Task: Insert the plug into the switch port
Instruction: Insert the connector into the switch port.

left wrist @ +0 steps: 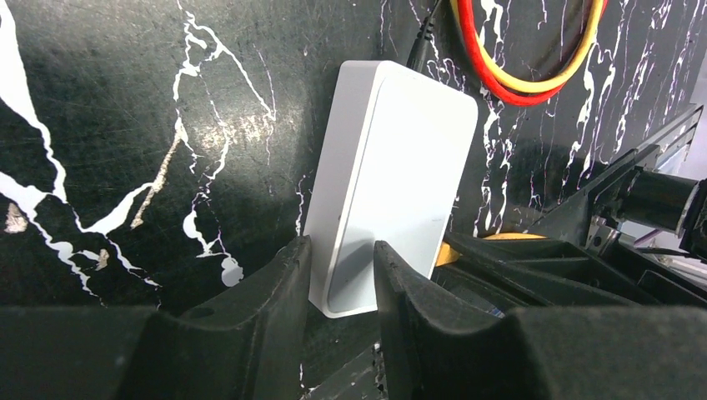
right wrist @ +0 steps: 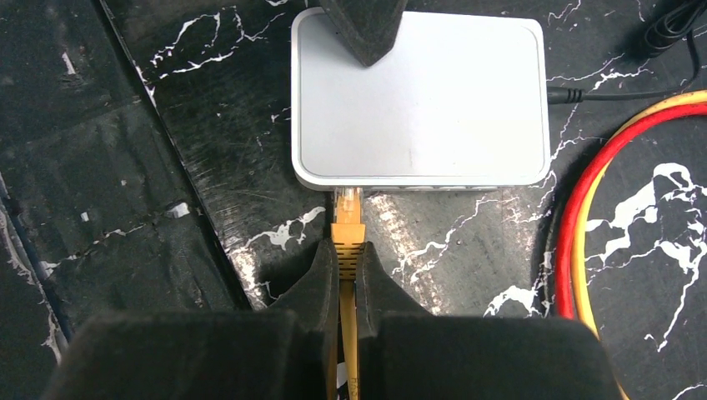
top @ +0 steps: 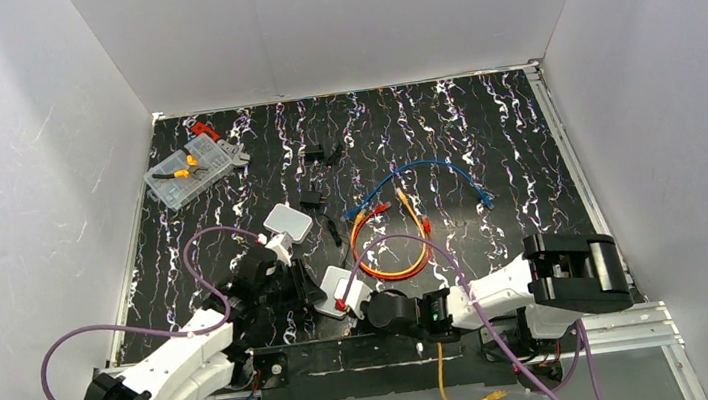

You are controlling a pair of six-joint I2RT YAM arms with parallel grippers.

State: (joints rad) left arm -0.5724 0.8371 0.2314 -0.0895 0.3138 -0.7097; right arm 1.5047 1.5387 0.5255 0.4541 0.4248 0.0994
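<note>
Box (right wrist: pixel 417 100): flat, just ahead of the right fingers, one end between the left ones.
Left gripper (left wrist: pixel 342 262): closing on the box, to brace it.
Right gripper (right wrist: pixel 346 258): pinching the orange plug (right wrist: pixel 348 218).
Port (right wrist: pixel 347 193): plug tip at its mouth; full seating apparently remains.

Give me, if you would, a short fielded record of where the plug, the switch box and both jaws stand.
box: palm-sized pale grey-white flat plastic box, flat on the black marbled table
left jaws: closing on a corner of the box
plug: clear plug with orange boot, on an orange cable
right jaws: shut on the plug's boot
port: socket at one end of the box's near edge; plug tip at its mouth, seating unclear
nearby: red and yellow cable loop beside the box; black lead entering its short side
</note>
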